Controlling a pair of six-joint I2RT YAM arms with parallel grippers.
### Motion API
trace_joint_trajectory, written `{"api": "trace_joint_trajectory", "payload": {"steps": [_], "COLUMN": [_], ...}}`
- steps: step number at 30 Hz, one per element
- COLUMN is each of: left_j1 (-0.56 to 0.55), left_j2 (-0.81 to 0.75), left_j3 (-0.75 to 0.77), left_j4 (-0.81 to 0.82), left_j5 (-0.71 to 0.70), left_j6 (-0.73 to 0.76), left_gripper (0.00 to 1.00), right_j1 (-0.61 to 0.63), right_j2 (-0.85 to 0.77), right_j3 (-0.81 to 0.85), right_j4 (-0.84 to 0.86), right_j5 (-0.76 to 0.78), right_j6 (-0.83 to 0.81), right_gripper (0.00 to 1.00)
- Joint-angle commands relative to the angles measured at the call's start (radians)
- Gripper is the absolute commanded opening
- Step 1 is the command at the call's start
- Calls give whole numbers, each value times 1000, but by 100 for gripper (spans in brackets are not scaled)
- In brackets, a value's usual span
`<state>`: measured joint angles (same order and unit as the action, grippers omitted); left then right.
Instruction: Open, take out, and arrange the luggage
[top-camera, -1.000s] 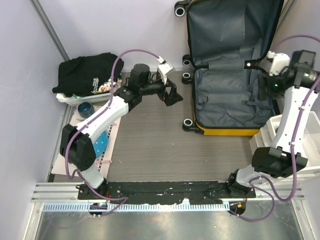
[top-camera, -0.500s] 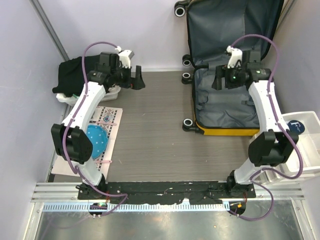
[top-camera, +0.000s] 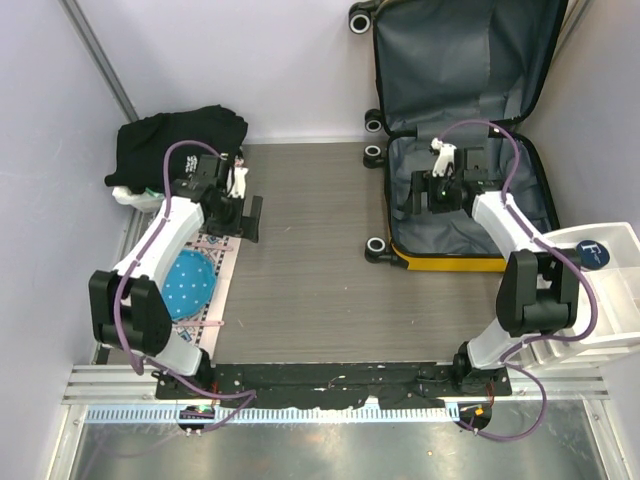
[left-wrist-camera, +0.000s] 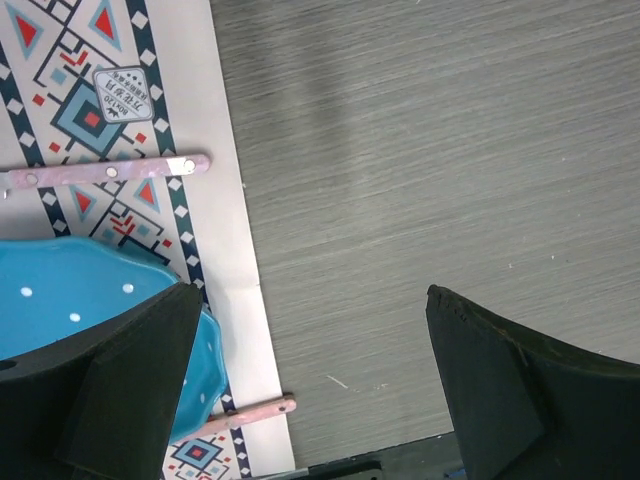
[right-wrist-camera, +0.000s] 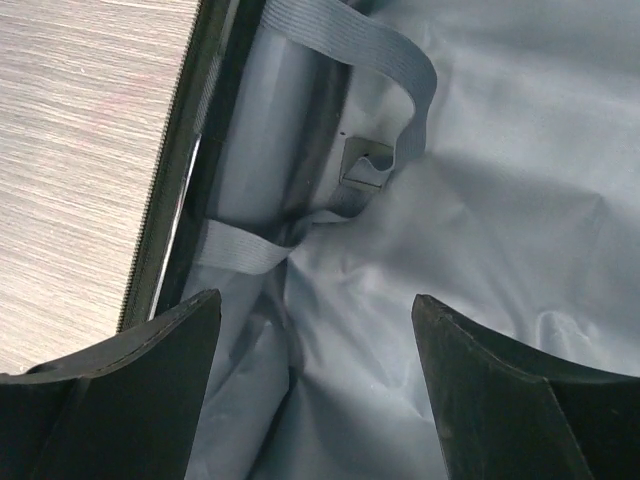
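The luggage (top-camera: 460, 80), a yellow hard-shell suitcase, lies open at the upper right of the frame. Its lid stands upright at the back and its grey-lined lower half lies flat on the surface (top-camera: 320, 280). The right claw (top-camera: 428, 197) hangs over that lower half near its left wall, fingers apart with nothing between them. Its wrist view shows lining (right-wrist-camera: 500, 230) and a grey elastic strap (right-wrist-camera: 350, 40). The left claw (top-camera: 250, 217), at centre left, hovers with fingers wide apart over the right edge of a patterned mat (left-wrist-camera: 110, 90) bearing a blue dotted dish (left-wrist-camera: 80, 300). A black garment (top-camera: 175, 145) sits at upper left.
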<state>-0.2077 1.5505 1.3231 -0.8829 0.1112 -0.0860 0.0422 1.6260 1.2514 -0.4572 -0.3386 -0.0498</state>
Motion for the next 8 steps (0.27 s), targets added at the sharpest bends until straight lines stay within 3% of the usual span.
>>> {"api": "trace_joint_trajectory", "payload": {"steps": [1, 8], "left_j1": [5, 14], "left_j2": [-82, -55], "left_j3": [-16, 50], "left_j4": [32, 35], "left_j5": [-31, -2], "left_j6": [6, -44], "left_gripper": [99, 100], "right_j1": [1, 2], "right_j2": [-121, -195], "right_j3": [-50, -67], "right_j4": [149, 134], "right_j5": [15, 15], "right_j6": [4, -21], "right_gripper": [83, 84]}}
